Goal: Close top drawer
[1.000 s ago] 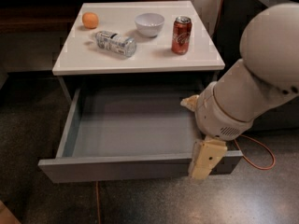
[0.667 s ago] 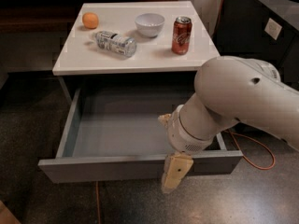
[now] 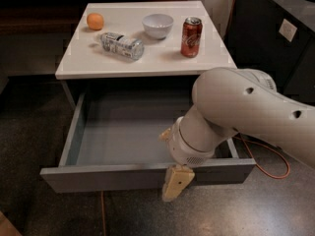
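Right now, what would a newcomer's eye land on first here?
The bulky white arm fills the right side. Its hand hangs in front of the front panel of the top drawer, right of the middle. The drawer is pulled wide open below the white table. Up on the tabletop are a red can, a white bowl, a bottle on its side and an orange.

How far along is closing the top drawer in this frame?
Done: nothing yet. The top drawer stands pulled far out, its grey inside showing. In hand: the gripper hangs at the drawer's front panel, right of centre; contact cannot be told. Left: the whole push inward.
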You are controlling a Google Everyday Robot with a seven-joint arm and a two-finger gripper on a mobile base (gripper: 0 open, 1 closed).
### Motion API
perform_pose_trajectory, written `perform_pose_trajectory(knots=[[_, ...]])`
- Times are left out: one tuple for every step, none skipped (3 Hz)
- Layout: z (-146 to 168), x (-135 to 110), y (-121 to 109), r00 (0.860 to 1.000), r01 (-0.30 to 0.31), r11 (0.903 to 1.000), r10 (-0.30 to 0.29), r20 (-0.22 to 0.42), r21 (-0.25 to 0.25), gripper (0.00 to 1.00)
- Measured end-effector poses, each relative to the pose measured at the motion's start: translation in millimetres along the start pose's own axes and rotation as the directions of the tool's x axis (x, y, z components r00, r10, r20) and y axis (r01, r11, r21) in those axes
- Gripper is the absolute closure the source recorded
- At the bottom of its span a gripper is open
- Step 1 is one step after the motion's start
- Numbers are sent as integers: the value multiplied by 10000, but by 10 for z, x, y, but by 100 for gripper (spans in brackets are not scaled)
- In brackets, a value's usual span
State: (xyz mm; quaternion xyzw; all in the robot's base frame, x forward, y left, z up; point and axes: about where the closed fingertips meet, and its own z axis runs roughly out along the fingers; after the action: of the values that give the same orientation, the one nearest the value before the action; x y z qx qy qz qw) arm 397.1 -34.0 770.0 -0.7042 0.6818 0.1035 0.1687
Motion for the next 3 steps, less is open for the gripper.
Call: perform_pose_trajectory(knots=[[232,-127,29,9992,334,9985,-324,235,-432,41],[480,-251,21,9972,616,9951,-582,463,-770,72],[862,-341,5,9963,776,9916,-733,447,-1038,100]])
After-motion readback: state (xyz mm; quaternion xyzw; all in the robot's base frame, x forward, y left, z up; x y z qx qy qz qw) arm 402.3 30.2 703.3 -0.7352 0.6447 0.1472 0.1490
